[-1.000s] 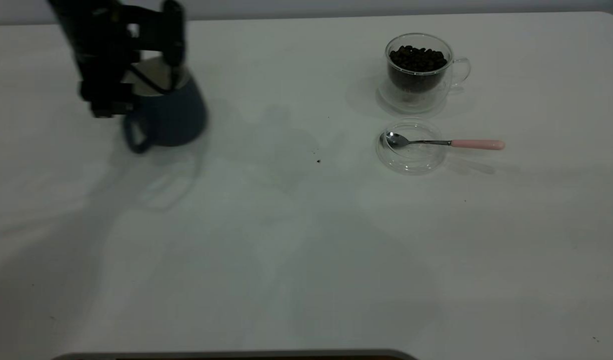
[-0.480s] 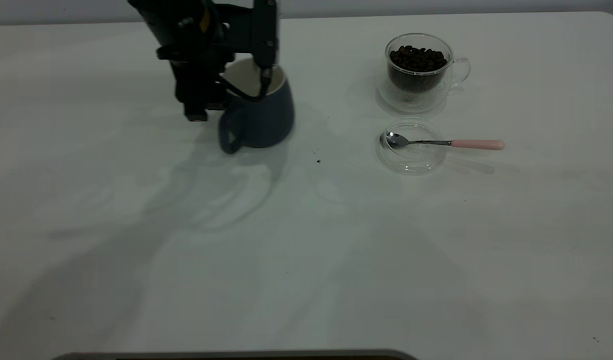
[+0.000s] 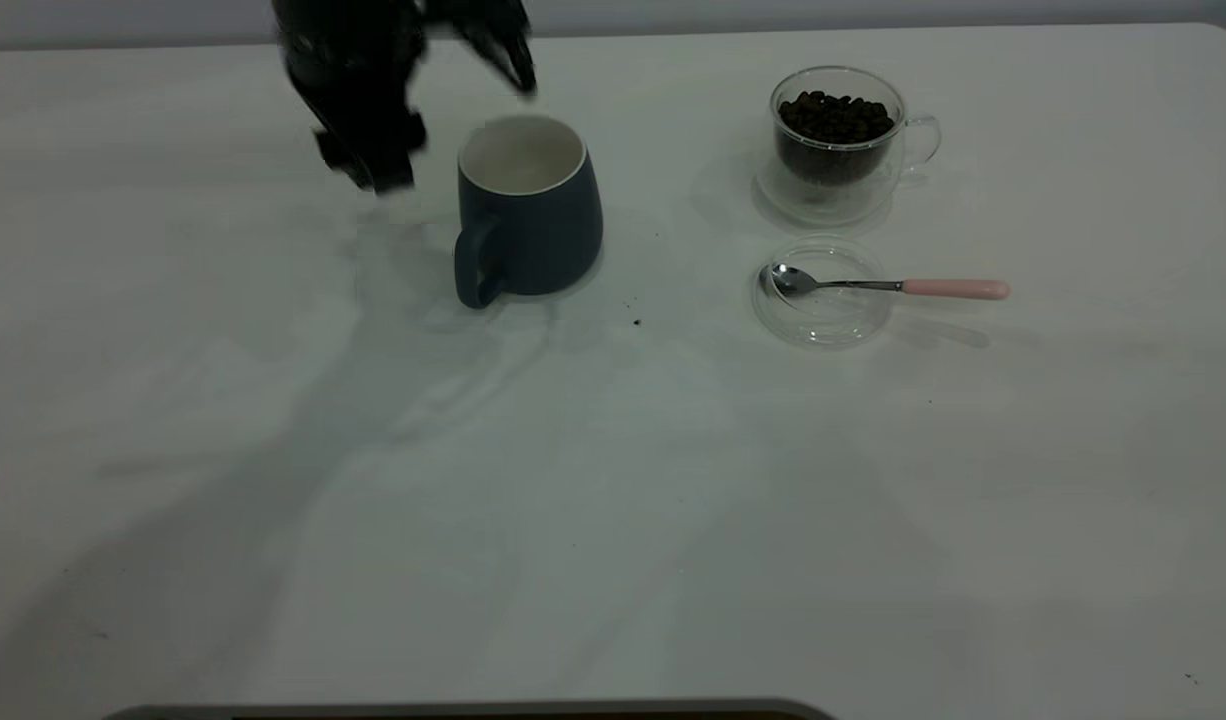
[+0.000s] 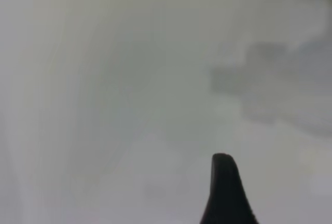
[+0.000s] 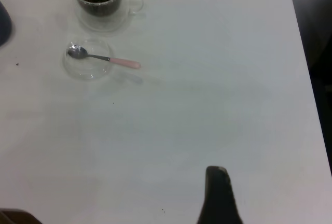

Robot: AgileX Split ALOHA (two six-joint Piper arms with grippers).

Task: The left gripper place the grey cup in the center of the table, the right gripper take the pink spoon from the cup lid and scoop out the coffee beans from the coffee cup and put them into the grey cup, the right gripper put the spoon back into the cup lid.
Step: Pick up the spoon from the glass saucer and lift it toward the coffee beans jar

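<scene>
The grey cup [image 3: 529, 215] stands upright on the table [image 3: 613, 480], a little left of the middle, its handle turned toward the near edge. My left gripper [image 3: 443, 110] hovers above and to the left of it, open and clear of the rim. The coffee cup [image 3: 838, 140] holds the coffee beans [image 3: 835, 115] at the back right. In front of it the pink spoon [image 3: 873, 286] lies across the cup lid [image 3: 823, 310], handle pointing right. My right gripper [image 5: 220, 198] hangs high above the table's right side, far from the spoon [image 5: 104, 58] and lid [image 5: 87, 67].
A few dark specks [image 3: 637, 322] lie on the table between the grey cup and the lid. The table's right edge [image 5: 306, 79] runs beside my right gripper. A dark rim [image 3: 473, 710] shows at the near edge.
The left gripper slid the grey cup rightward from the far left with open jaws, then left it. It has since lifted up and back to the left.
</scene>
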